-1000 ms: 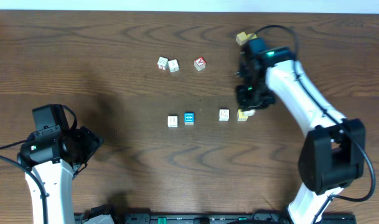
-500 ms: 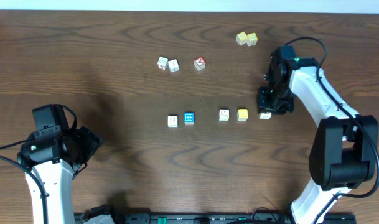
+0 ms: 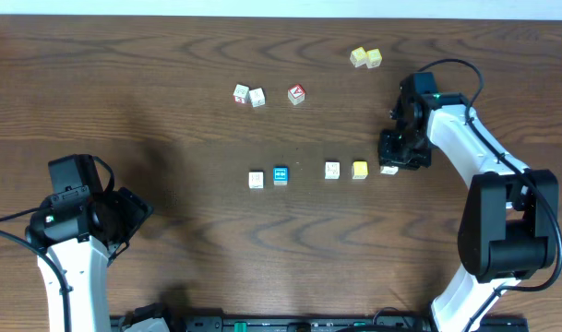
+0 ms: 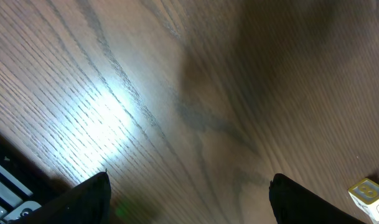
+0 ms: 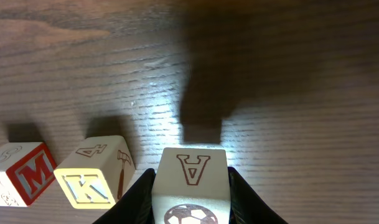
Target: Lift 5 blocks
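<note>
Closest to the bases, at the left: left gripper (image 4: pixel 189 202) parked high over bare table (image 3: pixel 170 277), fingers spread wide, nothing between them.

Farther out, mid-table, a row of five blocks running left to right: end white block (image 3: pixel 256 180), blue block (image 3: pixel 281 175) just beside it, then a gap, then second white block (image 3: pixel 331 170), yellow block (image 3: pixel 359 170), and at the right end the cream A block (image 5: pixel 190 169). Around that last one on both sides: right gripper (image 3: pixel 391 164), just setting the cube down on the wood.

By that reading, one lift near its end; four blocks resting on the table, already set in the row.

Beyond, toward the far edge and no part of the job: two white cubes (image 3: pixel 257 97), red-topped cube (image 3: pixel 296 94), pale yellow-green pair (image 3: pixel 364 58).
</note>
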You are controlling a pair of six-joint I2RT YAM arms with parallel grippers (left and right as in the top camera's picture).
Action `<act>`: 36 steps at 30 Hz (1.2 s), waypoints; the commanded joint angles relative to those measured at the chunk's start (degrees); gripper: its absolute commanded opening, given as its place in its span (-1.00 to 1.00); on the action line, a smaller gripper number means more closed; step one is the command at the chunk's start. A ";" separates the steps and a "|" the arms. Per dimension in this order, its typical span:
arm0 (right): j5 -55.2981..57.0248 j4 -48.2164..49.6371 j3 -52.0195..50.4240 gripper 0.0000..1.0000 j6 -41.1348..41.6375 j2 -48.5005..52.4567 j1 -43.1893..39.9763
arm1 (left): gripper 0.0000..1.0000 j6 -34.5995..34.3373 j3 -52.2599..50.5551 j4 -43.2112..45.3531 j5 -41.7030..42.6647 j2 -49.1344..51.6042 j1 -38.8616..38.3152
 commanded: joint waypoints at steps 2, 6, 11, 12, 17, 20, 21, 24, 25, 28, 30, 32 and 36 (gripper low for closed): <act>-0.39 1.29 -2.03 -0.43 -0.15 0.74 0.92 | 0.64 -0.31 0.83 -0.24 -0.09 0.07 0.35; -0.42 3.50 -3.98 -0.42 -0.55 0.74 0.94 | 0.63 -0.31 0.83 -0.24 -0.09 0.07 0.35; -0.42 3.65 -4.13 -0.40 -2.84 0.74 0.96 | 0.63 -0.31 0.83 -0.24 -0.09 0.07 0.35; -0.44 3.61 -4.13 -0.39 -3.13 0.74 0.96 | 0.64 -0.31 0.83 -0.24 -0.09 0.07 0.35; -0.68 3.65 -4.13 -0.38 -3.13 0.74 0.96 | 0.64 -0.31 0.83 -0.22 -0.09 0.07 0.35; -0.90 3.89 -4.13 -0.37 -3.13 0.74 0.96 | 0.63 -0.31 0.83 -0.22 -0.09 0.07 0.35; -0.90 4.04 -4.13 -0.37 -3.13 0.74 0.96 | 0.64 -0.31 0.83 -0.24 -0.09 0.07 0.35; -1.14 4.52 -4.13 -0.37 -3.13 0.74 0.96 | 0.64 -0.31 0.83 -0.24 -0.09 0.07 0.35; -1.14 4.74 -4.13 -0.37 -3.10 0.74 0.96 | 0.64 -0.31 0.83 -0.24 -0.09 0.07 0.35; -1.11 5.18 -4.13 -0.36 -3.13 0.74 0.96 | 0.63 -0.31 0.83 -0.24 -0.09 0.07 0.35; -1.11 5.16 -4.13 -0.35 -3.13 0.74 0.96 | 0.64 -0.31 0.83 -0.24 -0.09 0.07 0.35; -1.11 5.14 -4.13 -0.34 -3.13 0.74 0.96 | 0.64 -0.31 0.83 -0.24 -0.09 0.07 0.35; -1.64 5.16 -4.13 -0.31 -4.07 0.74 0.96 | 0.64 -0.31 0.83 -0.22 -0.09 0.07 0.35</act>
